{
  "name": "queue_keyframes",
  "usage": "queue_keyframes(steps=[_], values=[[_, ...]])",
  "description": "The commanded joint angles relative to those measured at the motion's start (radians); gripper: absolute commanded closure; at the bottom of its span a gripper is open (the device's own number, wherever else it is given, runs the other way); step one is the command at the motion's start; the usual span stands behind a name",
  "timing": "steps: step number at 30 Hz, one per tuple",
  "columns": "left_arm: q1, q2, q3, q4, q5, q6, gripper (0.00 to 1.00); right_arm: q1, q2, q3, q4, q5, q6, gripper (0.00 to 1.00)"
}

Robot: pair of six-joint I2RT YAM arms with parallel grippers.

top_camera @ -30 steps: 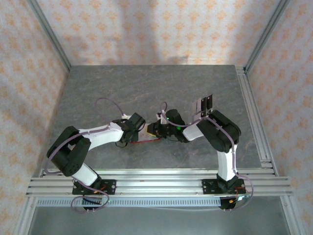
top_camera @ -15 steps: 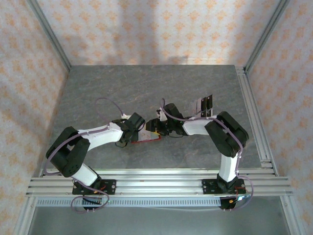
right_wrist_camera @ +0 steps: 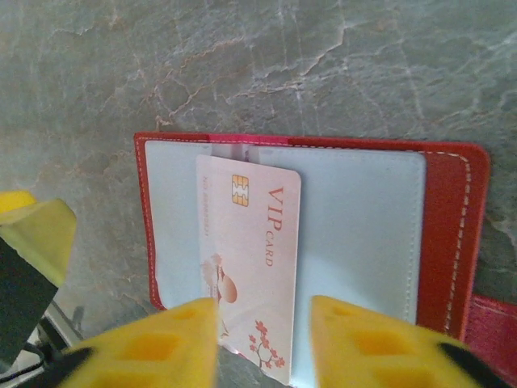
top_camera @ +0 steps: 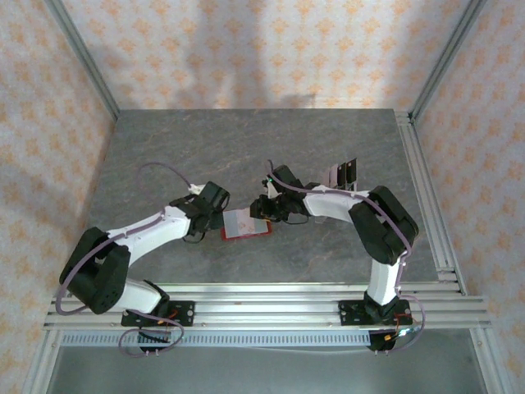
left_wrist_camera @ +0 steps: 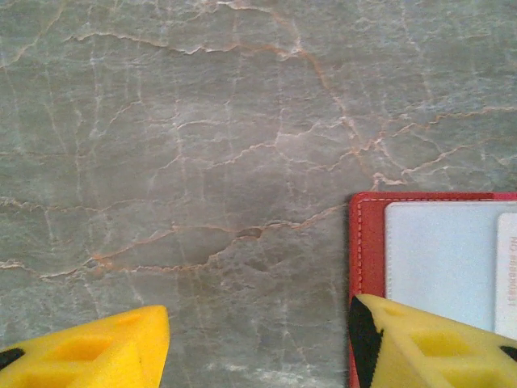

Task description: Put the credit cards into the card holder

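One open red folding wallet (right_wrist_camera: 448, 226) held one pale plastic card (right_wrist_camera: 254, 267); two dark glossy cards (top_camera: 341, 173) lay far right. Left hand (left_wrist_camera: 258, 311) and right hand (right_wrist_camera: 265, 311) were apart.

You had a grey, marble-veined worktop (top_camera: 246, 139) in front of you, its pale and rust-coloured cracks plain in both wrist views. Pale wallpaper (top_camera: 246, 49) with an orange motif closed it in on three sides, with metal posts (top_camera: 82, 57) rising at the back corners. Bright aluminium rails (top_camera: 271, 308) ran along the near edge, and side rails (top_camera: 426, 197) ran down the right.
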Motion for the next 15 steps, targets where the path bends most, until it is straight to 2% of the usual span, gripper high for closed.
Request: queue_keyframes(steps=[1, 4, 15], values=[[0.01, 0.027, -0.008, -0.036, -0.005, 0.018, 0.39, -0.002, -0.014, 0.06, -0.154, 0.081, -0.058, 0.84], [0.012, 0.059, -0.009, -0.027, -0.001, 0.022, 0.39, 0.005, 0.006, 0.099, -0.226, 0.113, -0.09, 0.91], [0.01, 0.118, -0.025, 0.018, 0.009, 0.02, 0.4, 0.014, 0.073, 0.146, -0.255, 0.107, -0.11, 0.95]])
